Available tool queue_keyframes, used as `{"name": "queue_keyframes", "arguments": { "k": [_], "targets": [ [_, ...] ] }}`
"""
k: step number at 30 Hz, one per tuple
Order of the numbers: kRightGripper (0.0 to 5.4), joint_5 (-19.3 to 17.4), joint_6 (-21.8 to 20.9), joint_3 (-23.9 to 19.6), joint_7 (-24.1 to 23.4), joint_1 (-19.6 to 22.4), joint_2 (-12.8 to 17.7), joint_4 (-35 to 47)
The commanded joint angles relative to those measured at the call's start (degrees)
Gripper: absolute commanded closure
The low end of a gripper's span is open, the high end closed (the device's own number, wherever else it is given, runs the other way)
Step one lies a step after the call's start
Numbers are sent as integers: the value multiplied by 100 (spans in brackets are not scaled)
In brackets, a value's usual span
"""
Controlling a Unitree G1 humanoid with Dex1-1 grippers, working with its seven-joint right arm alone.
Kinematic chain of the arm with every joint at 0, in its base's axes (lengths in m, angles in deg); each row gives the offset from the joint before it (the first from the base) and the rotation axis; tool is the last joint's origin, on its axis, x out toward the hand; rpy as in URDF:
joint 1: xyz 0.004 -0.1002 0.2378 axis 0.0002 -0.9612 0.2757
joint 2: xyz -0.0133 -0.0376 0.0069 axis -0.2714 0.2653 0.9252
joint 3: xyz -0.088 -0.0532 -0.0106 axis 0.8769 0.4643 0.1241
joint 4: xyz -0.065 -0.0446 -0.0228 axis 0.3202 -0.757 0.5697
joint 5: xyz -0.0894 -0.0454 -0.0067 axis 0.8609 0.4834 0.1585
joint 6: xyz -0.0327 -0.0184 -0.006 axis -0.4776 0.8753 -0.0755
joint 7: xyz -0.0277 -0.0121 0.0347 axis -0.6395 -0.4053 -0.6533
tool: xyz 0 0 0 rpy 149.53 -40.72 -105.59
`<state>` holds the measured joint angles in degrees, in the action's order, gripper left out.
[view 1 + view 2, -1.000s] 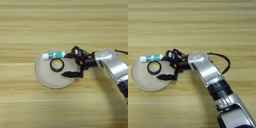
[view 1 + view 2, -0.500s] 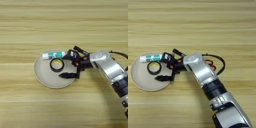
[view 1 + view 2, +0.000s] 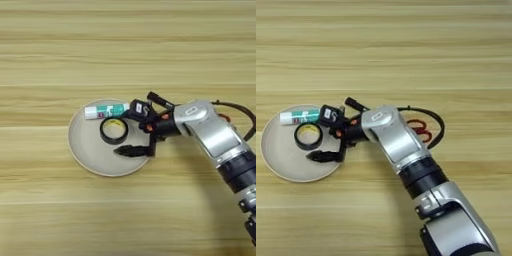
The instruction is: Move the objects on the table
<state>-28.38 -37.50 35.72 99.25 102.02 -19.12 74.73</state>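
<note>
A round beige plate (image 3: 85,150) is seen on the wooden table (image 3: 125,45), a bit left of the middle. Two things are found lying in it: a white glue stick (image 3: 105,111) with a green label, laid crosswise along the far rim, and a black tape ring (image 3: 114,130) with a yellowish core, placed flat just in front of the glue stick (close to it, though whether they touch can't be made out).

The right arm (image 3: 215,137) is brought in from the lower right, its silver forearm angled across the table toward the plate. The gripper (image 3: 134,131) is held over the plate's right side, just beside the tape ring. Its two black fingers are spread wide apart, with nothing held between them: one finger (image 3: 140,109) is positioned by the end of the glue stick, the other (image 3: 131,150) is stretched low over the plate's near part.

A slim black marker (image 3: 160,100) is seen just behind the gripper's wrist, off the plate; whether it's lying on the table or resting against the arm can't be told.
</note>
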Motion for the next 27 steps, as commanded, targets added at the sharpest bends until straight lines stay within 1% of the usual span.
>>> {"name": "queue_keyframes", "arguments": {
  "k": [1, 27],
  "targets": [
    [4, 16, -225, -113, -168, 516, 10, 118],
    [4, 160, -339, 8, -220, 688, -210, -169]
  ]
}}
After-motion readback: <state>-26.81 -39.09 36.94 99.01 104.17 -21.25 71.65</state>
